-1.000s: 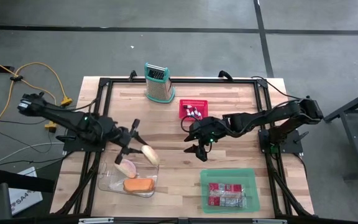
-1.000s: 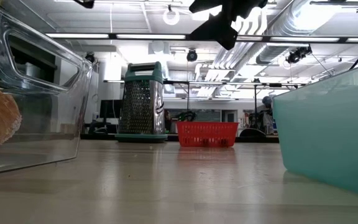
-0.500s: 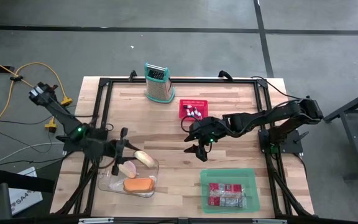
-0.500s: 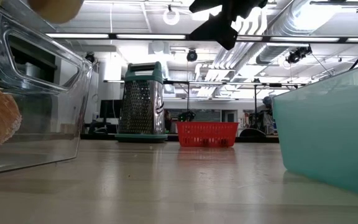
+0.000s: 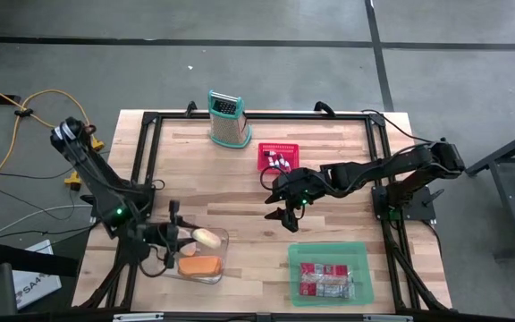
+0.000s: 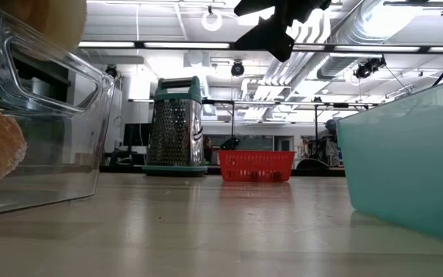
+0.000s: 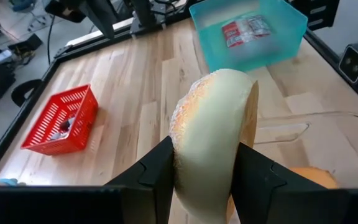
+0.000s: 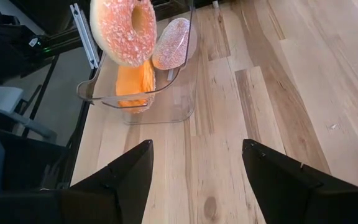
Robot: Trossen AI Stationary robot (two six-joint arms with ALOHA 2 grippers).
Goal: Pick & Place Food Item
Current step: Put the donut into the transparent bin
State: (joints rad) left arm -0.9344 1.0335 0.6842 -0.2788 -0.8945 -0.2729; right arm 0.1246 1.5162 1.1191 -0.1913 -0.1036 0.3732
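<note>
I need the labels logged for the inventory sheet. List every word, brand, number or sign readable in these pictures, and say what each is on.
"SA4": partial print on the white box on the floor beside the table's left edge; the rest is cut off.
Red packets in the teal bin: printing present, too small to read.
Items in the red basket: too small to read.
Grater: no legible marking.

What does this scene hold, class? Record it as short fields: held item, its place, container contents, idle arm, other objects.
held item: pale sugared doughnut, clamped in left gripper
place: above clear plastic container
container contents: orange bun, pink frosted pastry
idle arm: right gripper, open, empty, above mid-table
other objects: teal metal grater, red mesh basket, teal plastic bin
</note>
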